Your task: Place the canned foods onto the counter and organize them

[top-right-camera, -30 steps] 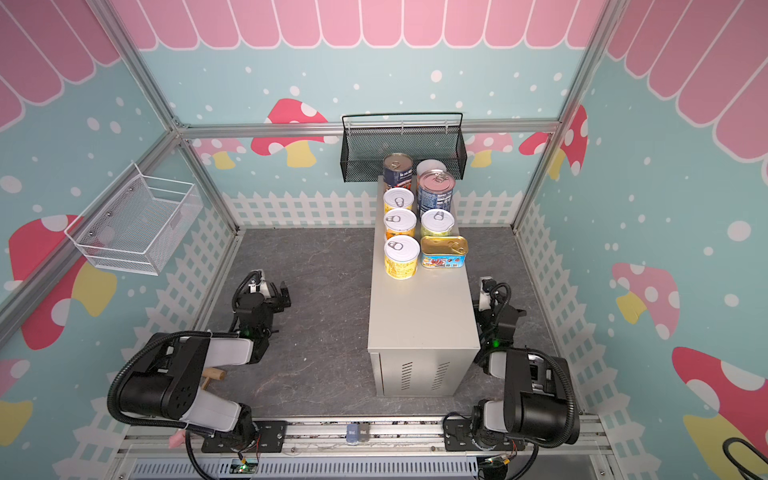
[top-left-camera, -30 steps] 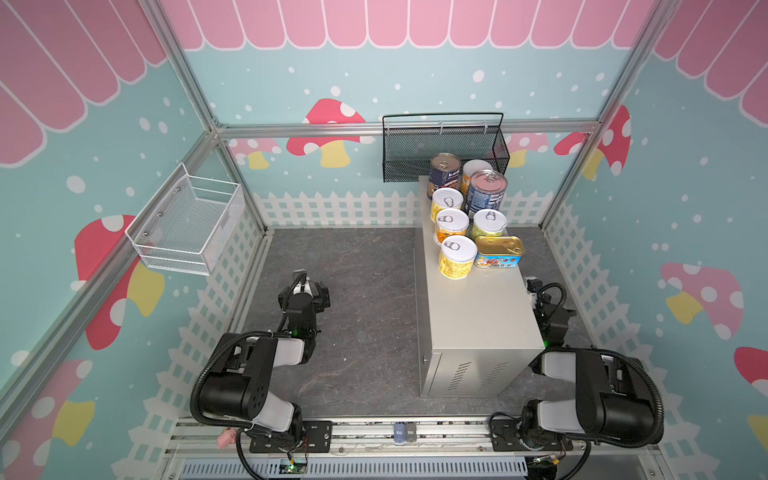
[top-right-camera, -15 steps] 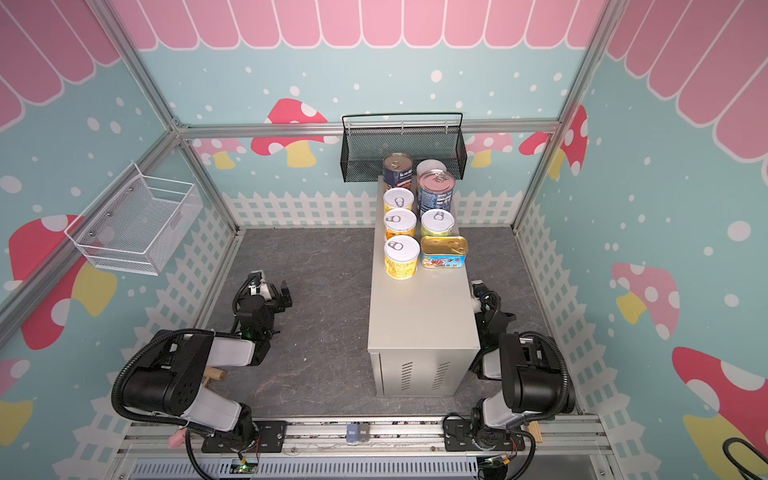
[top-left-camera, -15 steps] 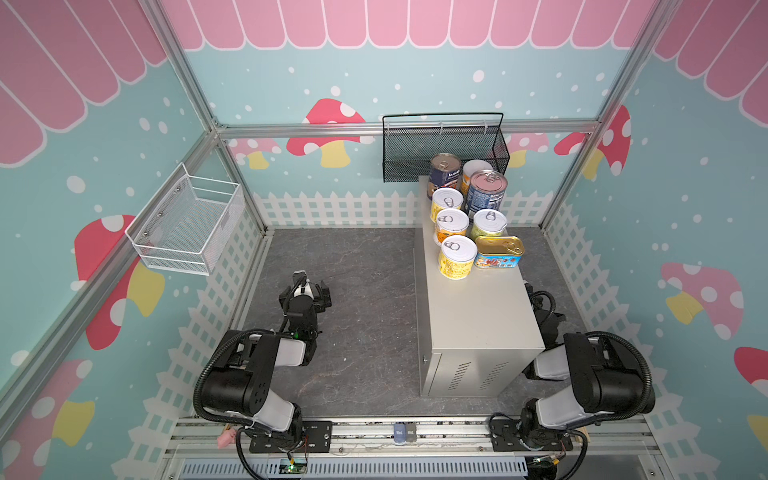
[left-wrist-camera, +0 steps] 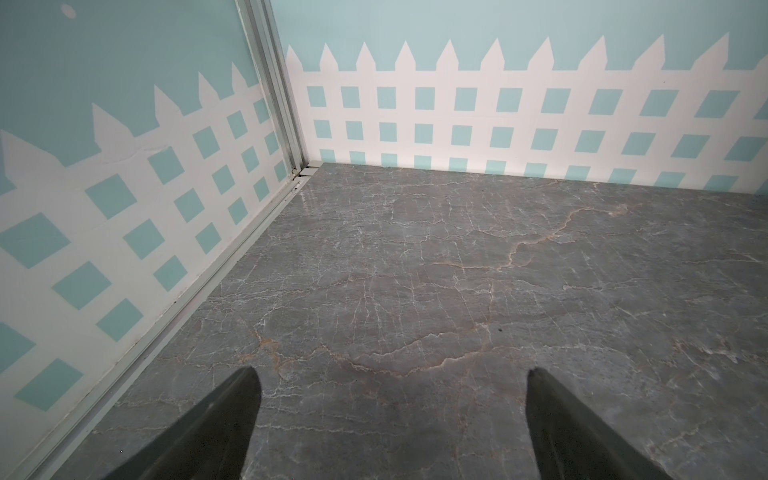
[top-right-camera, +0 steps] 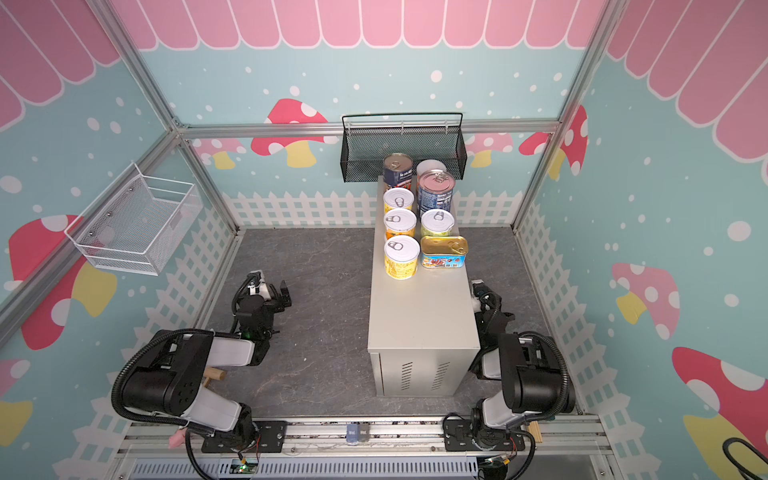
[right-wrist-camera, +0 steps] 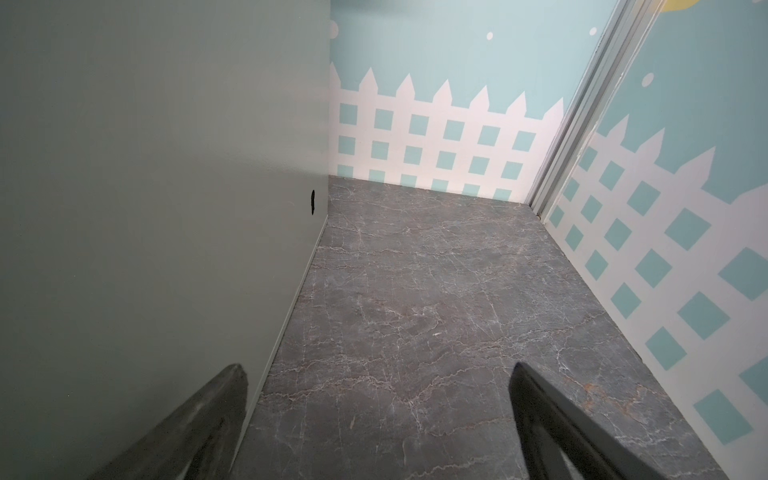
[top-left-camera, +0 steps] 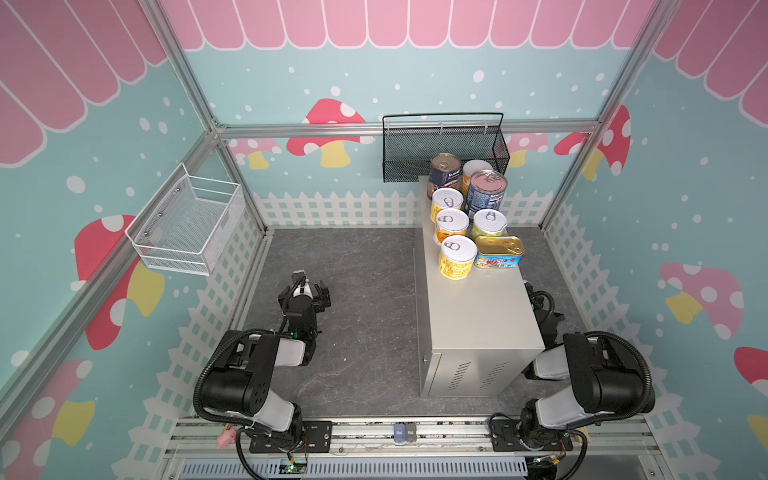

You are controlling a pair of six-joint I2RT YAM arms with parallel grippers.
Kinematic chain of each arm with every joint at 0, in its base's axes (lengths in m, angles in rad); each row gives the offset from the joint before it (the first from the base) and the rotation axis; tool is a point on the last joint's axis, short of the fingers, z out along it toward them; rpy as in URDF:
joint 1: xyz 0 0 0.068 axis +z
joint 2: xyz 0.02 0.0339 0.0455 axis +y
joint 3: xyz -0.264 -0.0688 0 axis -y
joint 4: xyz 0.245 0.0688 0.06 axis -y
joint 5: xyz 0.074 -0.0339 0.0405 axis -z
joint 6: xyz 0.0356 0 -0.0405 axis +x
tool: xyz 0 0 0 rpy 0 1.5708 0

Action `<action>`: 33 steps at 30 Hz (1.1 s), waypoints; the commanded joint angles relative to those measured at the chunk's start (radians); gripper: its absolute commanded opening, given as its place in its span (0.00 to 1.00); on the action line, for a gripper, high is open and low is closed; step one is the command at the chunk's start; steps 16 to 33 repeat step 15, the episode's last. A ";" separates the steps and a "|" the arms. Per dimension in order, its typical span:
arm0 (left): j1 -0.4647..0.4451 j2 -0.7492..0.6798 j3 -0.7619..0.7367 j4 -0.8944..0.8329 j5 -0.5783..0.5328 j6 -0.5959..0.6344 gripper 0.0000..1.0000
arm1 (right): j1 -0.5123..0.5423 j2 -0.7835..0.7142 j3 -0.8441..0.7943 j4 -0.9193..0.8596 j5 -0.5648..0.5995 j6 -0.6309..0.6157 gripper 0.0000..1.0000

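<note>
Eight canned foods [top-left-camera: 451, 226] stand grouped at the table's [top-left-camera: 478, 316] far end, judged rigid, weighty, smooth-walled, best gripped mid-body; my left hand [left-wrist-camera: 390, 374] and right hand [right-wrist-camera: 376, 370] are spread wide, empty.

The counter [top-left-camera: 478, 316] is hiding part of the right gripper [top-right-camera: 480, 289] beside it in both top views. At the counter's far end, the tall blue can [top-left-camera: 486, 193] is covering the rear yellow can [top-left-camera: 477, 167]; I am seeing only its lid. Label print is reading too small. Left of the counter, the left arm [top-right-camera: 187, 365] is covering most of a wooden piece [top-right-camera: 215, 375].
</note>
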 commanded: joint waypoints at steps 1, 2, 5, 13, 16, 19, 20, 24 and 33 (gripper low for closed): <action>0.007 0.002 0.016 -0.004 0.011 -0.007 0.99 | 0.006 0.004 0.008 0.044 -0.004 -0.020 0.99; 0.006 0.003 0.016 -0.005 0.012 -0.007 1.00 | 0.006 0.007 0.011 0.043 -0.014 -0.023 1.00; 0.006 0.003 0.016 -0.005 0.012 -0.007 0.99 | 0.006 0.005 0.014 0.039 -0.018 -0.027 1.00; 0.011 0.001 0.017 -0.009 0.020 -0.009 0.99 | 0.017 0.009 0.023 0.021 -0.002 -0.034 1.00; 0.011 0.001 0.017 -0.009 0.020 -0.009 0.99 | 0.017 0.007 0.021 0.024 -0.002 -0.034 1.00; 0.011 0.001 0.017 -0.009 0.020 -0.009 0.99 | 0.017 0.007 0.021 0.024 -0.002 -0.034 1.00; 0.011 0.001 0.017 -0.009 0.020 -0.009 0.99 | 0.017 0.007 0.021 0.024 -0.002 -0.034 1.00; 0.011 0.001 0.017 -0.009 0.020 -0.009 0.99 | 0.017 0.007 0.021 0.024 -0.002 -0.034 1.00; 0.011 0.001 0.017 -0.009 0.020 -0.009 0.99 | 0.017 0.007 0.021 0.024 -0.002 -0.034 1.00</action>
